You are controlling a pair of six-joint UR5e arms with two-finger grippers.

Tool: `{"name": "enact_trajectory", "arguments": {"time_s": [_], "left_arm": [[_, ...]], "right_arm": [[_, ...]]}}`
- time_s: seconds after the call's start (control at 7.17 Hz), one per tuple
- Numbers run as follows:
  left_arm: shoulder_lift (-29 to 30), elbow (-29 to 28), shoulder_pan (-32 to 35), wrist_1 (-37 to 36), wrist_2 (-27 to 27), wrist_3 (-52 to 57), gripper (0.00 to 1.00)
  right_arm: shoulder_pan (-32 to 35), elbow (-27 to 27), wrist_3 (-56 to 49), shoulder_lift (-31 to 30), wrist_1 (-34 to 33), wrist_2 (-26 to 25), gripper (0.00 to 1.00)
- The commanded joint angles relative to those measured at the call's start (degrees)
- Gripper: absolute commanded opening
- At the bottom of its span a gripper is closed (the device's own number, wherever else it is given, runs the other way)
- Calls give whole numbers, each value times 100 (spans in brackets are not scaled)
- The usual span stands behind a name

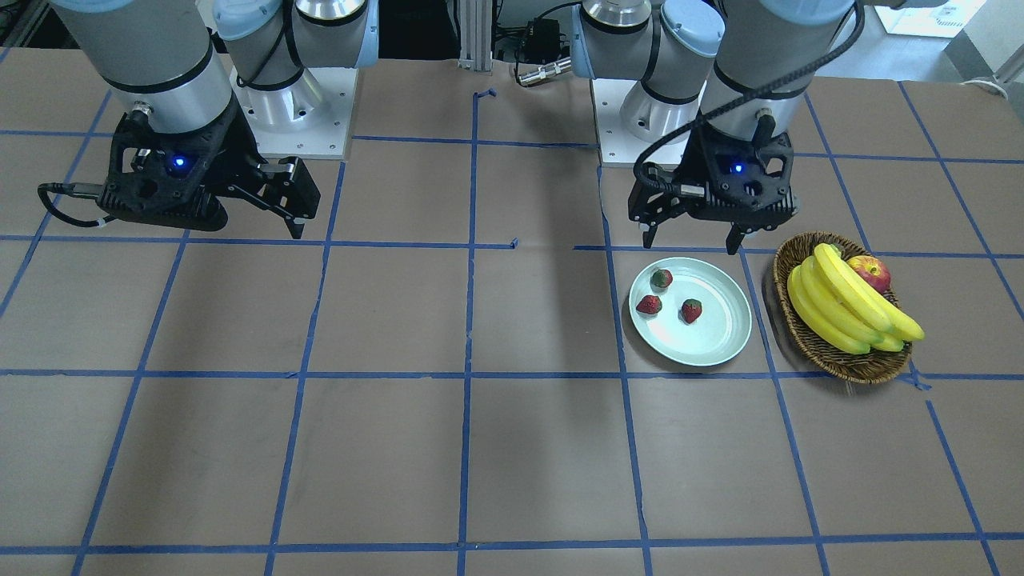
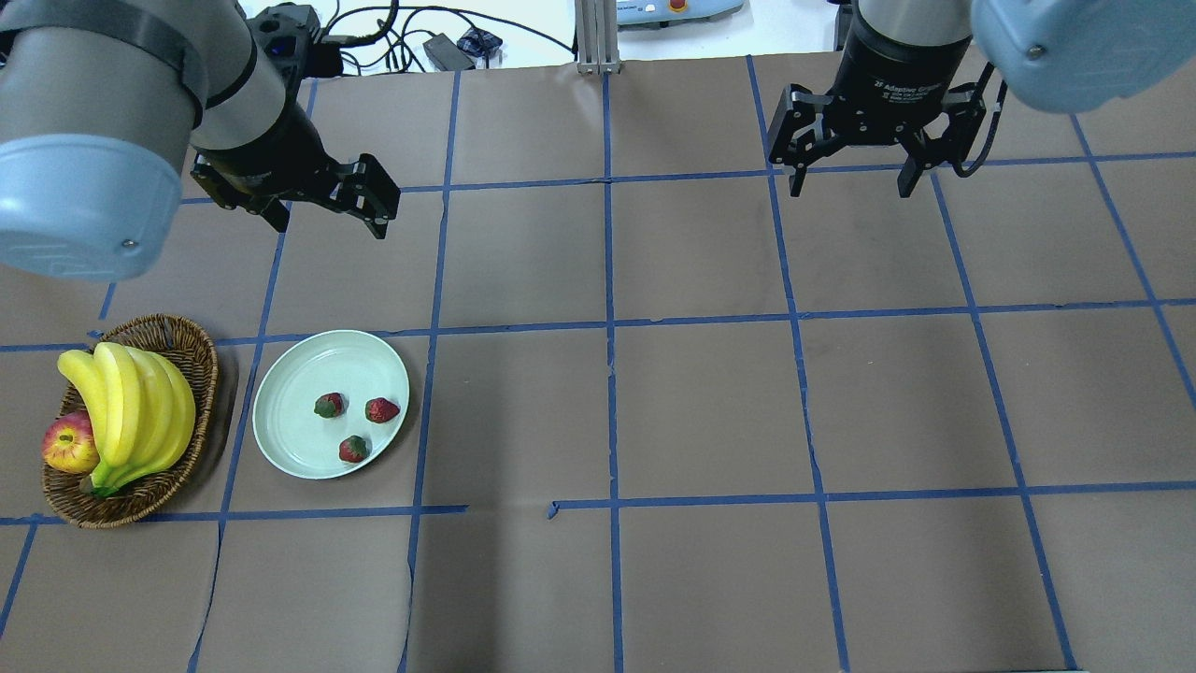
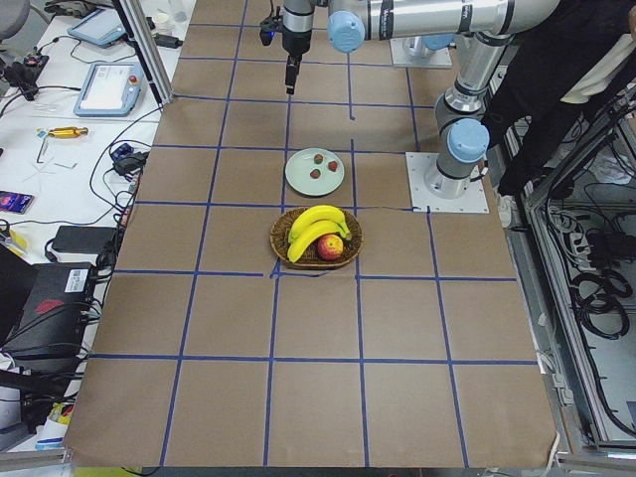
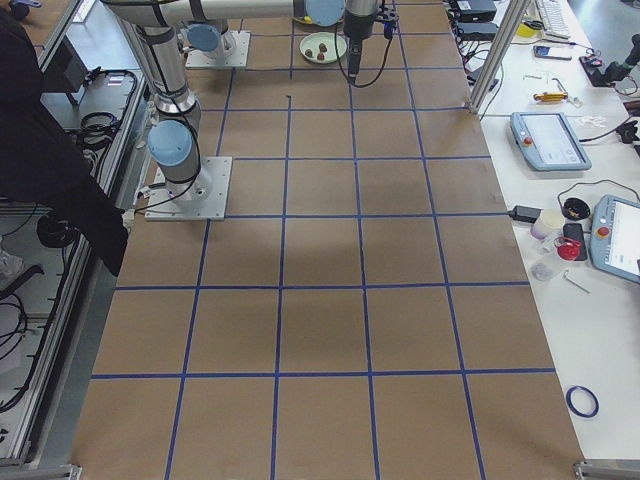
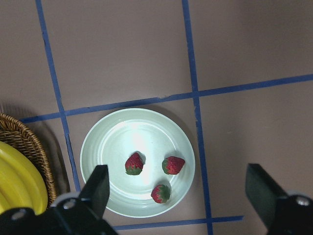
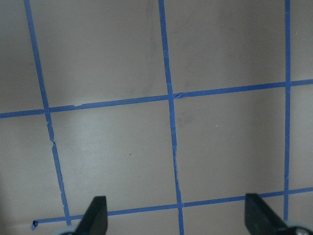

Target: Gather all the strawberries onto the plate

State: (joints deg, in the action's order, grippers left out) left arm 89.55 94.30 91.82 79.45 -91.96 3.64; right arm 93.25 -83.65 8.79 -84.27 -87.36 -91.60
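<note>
All three strawberries [image 2: 355, 425] lie inside the plate [image 2: 290, 449], grouped toward its side away from the basket [image 2: 192, 350], close together but none touching another as far as the left wrist view shows. No berry shows on the worktop [image 2: 710, 402] in any view, so the collecting looks finished and the step in hand seems to be the retreat after the last drop. The left end effector [image 1: 691, 240] hangs above the worktop just beyond the plate's robot-side rim, its jaws spread wide and holding nothing; the wrist camera looks straight down at the plate between its fingers. The right end effector [image 2: 848, 181] hovers well apart over bare worktop, also wide open and empty. The basket, just beside the plate, holds bananas [image 2: 131, 411] and an apple [image 2: 67, 444], which have no part in the task. The next move probably calls only for both arms to stay clear of the plate, so nothing gets knocked back out.
</note>
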Motion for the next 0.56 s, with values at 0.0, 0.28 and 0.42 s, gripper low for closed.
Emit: {"name": "enact_trajectory", "arguments": {"time_s": [0.0, 0.28, 0.42], "left_arm": [[-209, -141, 117, 577, 73, -162, 100], [-412, 88, 108, 1002, 617, -214, 100], [-438, 158, 108, 784, 609, -180, 100]], "right_arm": [[9, 33, 0, -1, 9, -7, 100], [0, 33, -9, -1, 9, -24, 100], [9, 33, -9, -1, 9, -33, 100]]}}
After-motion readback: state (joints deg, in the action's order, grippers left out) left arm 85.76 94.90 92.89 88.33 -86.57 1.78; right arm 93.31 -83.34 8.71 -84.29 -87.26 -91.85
